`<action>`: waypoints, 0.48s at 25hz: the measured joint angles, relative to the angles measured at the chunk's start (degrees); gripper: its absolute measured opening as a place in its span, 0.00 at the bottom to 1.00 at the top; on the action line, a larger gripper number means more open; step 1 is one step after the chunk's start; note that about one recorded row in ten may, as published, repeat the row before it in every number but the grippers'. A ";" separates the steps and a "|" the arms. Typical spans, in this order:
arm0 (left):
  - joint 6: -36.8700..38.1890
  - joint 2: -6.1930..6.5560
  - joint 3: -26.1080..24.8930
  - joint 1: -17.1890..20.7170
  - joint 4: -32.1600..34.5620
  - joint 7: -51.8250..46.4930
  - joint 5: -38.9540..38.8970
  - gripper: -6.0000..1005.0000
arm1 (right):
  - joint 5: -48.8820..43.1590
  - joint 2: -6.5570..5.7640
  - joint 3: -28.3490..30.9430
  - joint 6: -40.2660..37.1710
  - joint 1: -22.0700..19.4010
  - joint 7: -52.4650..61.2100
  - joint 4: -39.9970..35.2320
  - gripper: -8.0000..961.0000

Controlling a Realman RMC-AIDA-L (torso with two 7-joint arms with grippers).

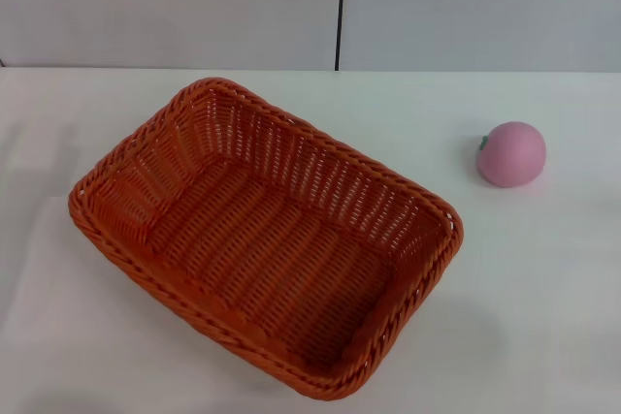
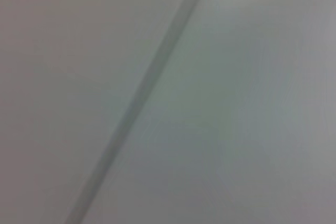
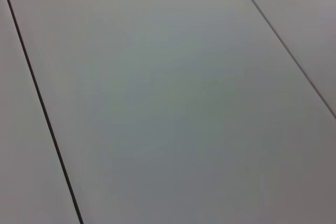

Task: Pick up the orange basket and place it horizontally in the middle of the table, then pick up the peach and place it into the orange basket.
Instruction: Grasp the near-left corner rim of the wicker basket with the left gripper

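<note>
1. Orange woven wicker-style basket, rectangular with a braided rim, sits skewed on the white flat bench, left of centre; only the head view shows it.
2. Small round pale-pink toy peach lies on the bench, well apart to the basket's right.
3. Both wrist views show only grey panels with dark seams.
4. No gripper is in view; whether either is apart or together cannot be told.

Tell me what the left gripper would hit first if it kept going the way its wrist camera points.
Probably a plain grey panelled surface crossed by a dark seam, which fills the left wrist view. Depth is unclear. Neither gripper shows in any view, and neither does the basket or peach along that line.
</note>
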 joint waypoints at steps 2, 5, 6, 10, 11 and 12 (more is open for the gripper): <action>0.26 0.11 2.58 -0.76 5.24 -4.93 2.25 0.75 | -0.01 0.00 -0.14 0.00 0.00 0.00 0.05 0.65; -0.60 0.59 9.41 -2.30 17.79 -19.43 5.70 0.75 | -0.25 0.00 -0.29 -0.23 -0.17 0.01 0.06 0.65; -0.95 0.70 11.27 -2.60 21.19 -22.63 6.38 0.75 | -0.31 0.00 -0.30 -0.36 -0.27 0.05 0.06 0.65; -3.53 0.55 22.04 -3.14 38.67 -40.23 8.35 0.74 | -0.31 0.00 -0.33 -0.20 -0.60 1.30 -0.10 0.65; -3.97 0.46 23.49 -3.12 41.02 -42.11 8.40 0.74 | -0.31 0.00 -0.34 -0.11 -0.63 1.63 -0.17 0.65; -3.97 0.46 23.49 -3.12 41.02 -42.11 8.40 0.74 | -0.32 0.00 -0.35 -0.10 -0.66 1.83 -0.19 0.65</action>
